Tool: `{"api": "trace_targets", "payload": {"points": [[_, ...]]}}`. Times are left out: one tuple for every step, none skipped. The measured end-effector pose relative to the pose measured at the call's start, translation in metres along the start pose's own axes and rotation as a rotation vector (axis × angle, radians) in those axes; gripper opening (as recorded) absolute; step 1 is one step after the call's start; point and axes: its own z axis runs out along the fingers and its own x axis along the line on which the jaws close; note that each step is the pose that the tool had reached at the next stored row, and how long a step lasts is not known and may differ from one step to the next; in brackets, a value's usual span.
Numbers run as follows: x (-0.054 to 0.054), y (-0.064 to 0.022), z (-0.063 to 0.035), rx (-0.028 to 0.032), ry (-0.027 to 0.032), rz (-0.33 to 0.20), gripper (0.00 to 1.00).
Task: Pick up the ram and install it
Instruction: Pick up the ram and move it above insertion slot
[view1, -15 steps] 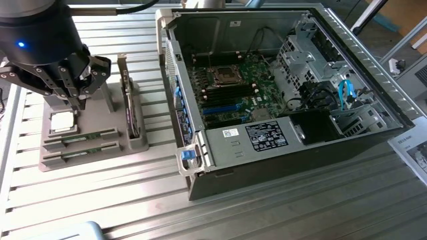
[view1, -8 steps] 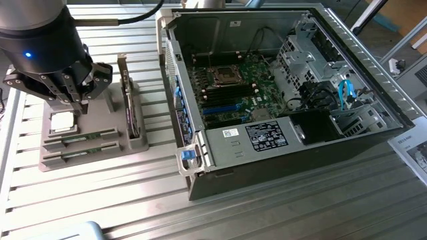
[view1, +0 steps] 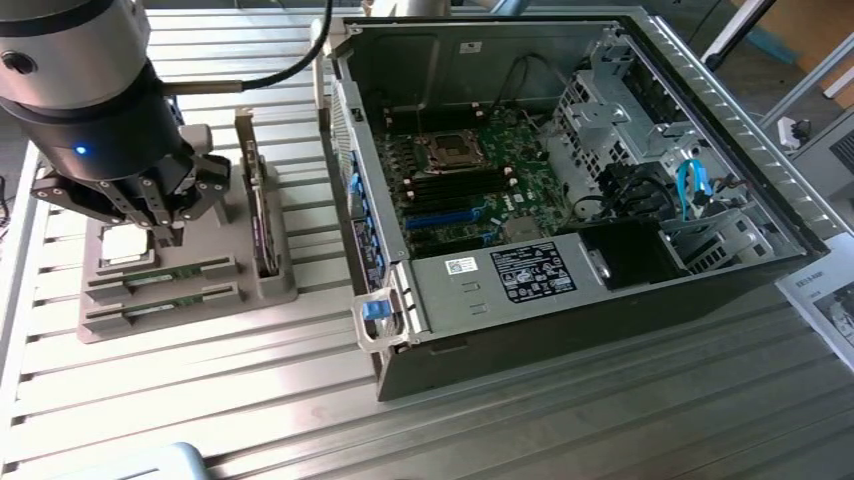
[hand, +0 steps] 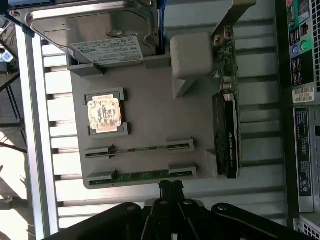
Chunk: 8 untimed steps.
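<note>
Green ram (hand: 145, 175) sits slotted just beside the hand (hand: 170, 189), seemingly pressed together, empty

slatted grey metal table (view1: 561, 420), bright uneven light

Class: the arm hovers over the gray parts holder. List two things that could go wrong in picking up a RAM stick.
1. The hand is shut near the nearer ram; lowered like this, it might press on the stick rather than straddle it.
2. The upright graphics card stands beside the slots; a sideways drift could knock it.
</note>
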Motion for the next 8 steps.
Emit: {"api": "trace_targets", "payload": {"points": [[0.000,0.0000,0.0022,0.0000,0.0000,0.000,0.11],[0.000,0.0000,0.0046,-0.0001,-0.0001,0.000,0.11],[0.000,0.0000,0.0068,-0.0001,-0.0001,0.000,0.11],[0.000,-0.0001,0.0088,-0.0001,-0.0001,0.000,0.11],[0.000,-0.0001,0.0107,0.0000,0.0000,0.000,0.11],[0.000,-0.0001,0.0129,0.0000,0.0000,0.000,0.11],[0.000,-0.0001,0.0151,-0.0002,-0.0001,0.000,0.11],[0.000,-0.0001,0.0168,-0.0001,-0.0001,0.000,0.11]]}}
